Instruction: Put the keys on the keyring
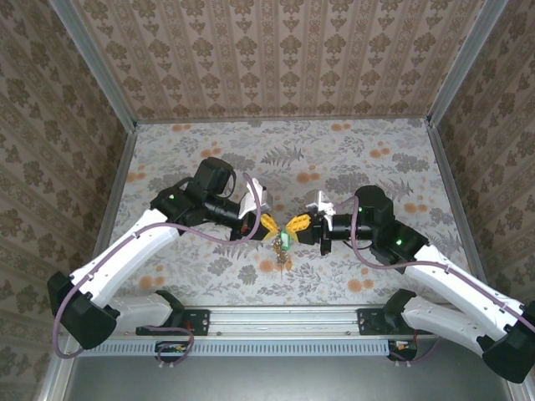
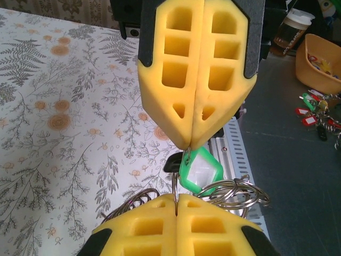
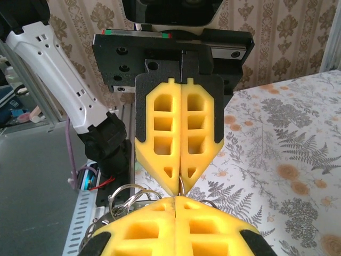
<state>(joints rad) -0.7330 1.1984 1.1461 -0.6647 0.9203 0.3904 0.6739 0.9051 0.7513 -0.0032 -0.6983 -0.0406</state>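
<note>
left jaws: clenched on keyring [image 2: 175,186] | right jaws: clenched on green key [image 2: 201,173] | tips nearly touching

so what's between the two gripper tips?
Thin keyring wire and the green key tag, spanning the small gap between the shut left gripper and right gripper. Left wrist view shows it best.

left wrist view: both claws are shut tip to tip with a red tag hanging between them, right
No, the tag is green, not red; the left wrist view shows it. The left claw and right claw are shut tip to tip.
</note>
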